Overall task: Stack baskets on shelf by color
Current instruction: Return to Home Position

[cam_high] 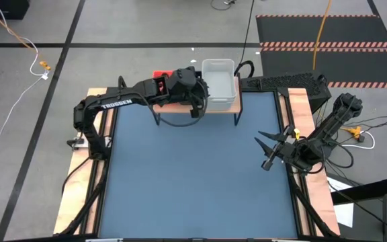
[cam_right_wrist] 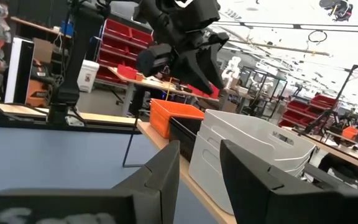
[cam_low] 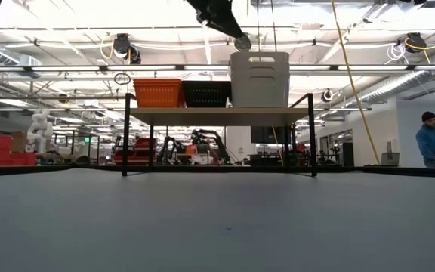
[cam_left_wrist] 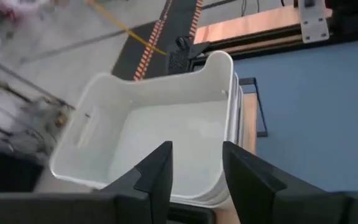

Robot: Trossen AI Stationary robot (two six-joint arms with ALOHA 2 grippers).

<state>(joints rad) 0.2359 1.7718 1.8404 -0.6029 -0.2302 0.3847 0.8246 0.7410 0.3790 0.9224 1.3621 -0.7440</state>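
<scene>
The light-wood shelf (cam_low: 217, 115) stands at the table's far edge. On it, from left to right, rest a stack of red baskets (cam_low: 158, 92), a stack of black slotted baskets (cam_low: 206, 94) and a stack of translucent white baskets (cam_low: 259, 78). My left gripper (cam_left_wrist: 196, 167) is open and empty, above the shelf beside the white baskets (cam_left_wrist: 160, 137), which also show in the high view (cam_high: 219, 82). My right gripper (cam_high: 273, 144) is open and empty over the table's right side.
The blue table top (cam_high: 193, 175) stretches in front of the shelf. A black box-like thing lies behind the table at the far right. A person (cam_low: 431, 140) stands far off in the room.
</scene>
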